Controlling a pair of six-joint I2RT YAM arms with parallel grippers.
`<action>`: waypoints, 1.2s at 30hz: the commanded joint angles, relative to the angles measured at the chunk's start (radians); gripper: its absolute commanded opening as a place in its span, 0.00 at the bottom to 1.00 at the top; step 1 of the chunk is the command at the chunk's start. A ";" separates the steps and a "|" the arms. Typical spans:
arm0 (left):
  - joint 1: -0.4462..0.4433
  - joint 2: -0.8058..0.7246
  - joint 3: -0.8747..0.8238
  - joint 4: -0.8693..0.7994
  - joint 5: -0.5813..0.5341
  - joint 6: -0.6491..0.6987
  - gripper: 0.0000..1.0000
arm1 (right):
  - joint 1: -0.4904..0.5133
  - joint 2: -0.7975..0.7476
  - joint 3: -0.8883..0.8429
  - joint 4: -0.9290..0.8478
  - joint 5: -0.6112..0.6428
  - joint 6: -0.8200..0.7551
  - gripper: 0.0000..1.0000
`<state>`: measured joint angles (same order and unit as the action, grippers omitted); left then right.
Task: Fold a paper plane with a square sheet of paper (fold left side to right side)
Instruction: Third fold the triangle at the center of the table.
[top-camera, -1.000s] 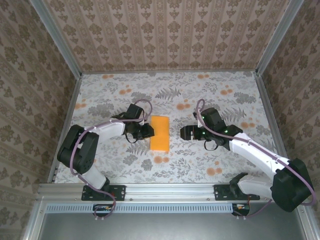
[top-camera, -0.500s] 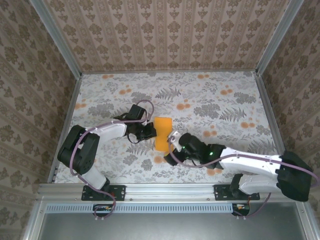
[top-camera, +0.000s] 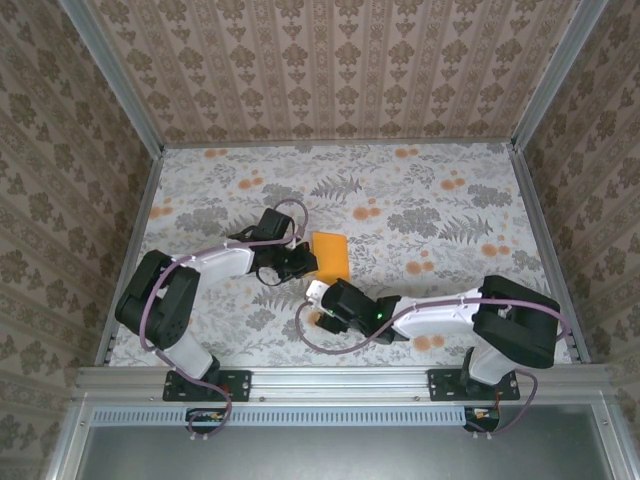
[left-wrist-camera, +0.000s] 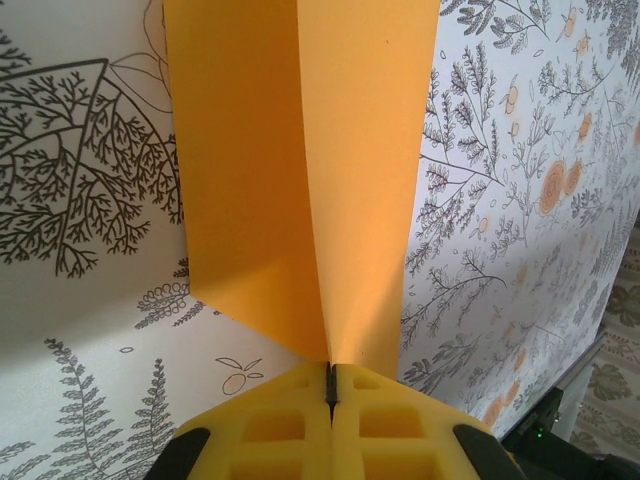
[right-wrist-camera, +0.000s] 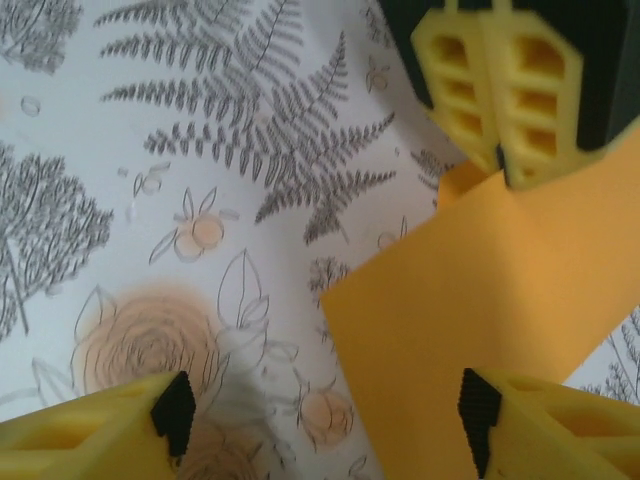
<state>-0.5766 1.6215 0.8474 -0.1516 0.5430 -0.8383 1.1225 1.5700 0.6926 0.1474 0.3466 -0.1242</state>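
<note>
Left end effector (left-wrist-camera: 330, 378) is grasping the paper (left-wrist-camera: 300, 180) at its edge; right end effector (right-wrist-camera: 325, 425) is hovering released, paper lying between its fingers (right-wrist-camera: 90, 425).

Bright, even light — soft shadows, wrist-view foregrounds slightly blurred.

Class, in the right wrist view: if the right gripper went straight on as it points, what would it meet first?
Probably the square sheet of paper: its corner lies between the open jaws of the right gripper; the left gripper pinches it beyond. Depth is unclear.
</note>
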 joint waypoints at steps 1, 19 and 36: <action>-0.008 -0.014 -0.003 -0.004 0.013 -0.013 0.00 | -0.009 0.025 0.040 0.052 0.040 -0.010 0.67; 0.023 -0.034 0.052 -0.123 0.002 0.091 0.13 | -0.110 0.004 0.077 -0.077 -0.252 0.068 0.00; 0.051 0.204 0.324 -0.243 0.068 0.324 0.14 | -0.201 0.064 0.150 -0.170 -0.468 0.172 0.00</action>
<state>-0.5095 1.7599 1.1122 -0.3489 0.5770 -0.5926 0.9348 1.6157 0.8104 0.0170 -0.0593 0.0177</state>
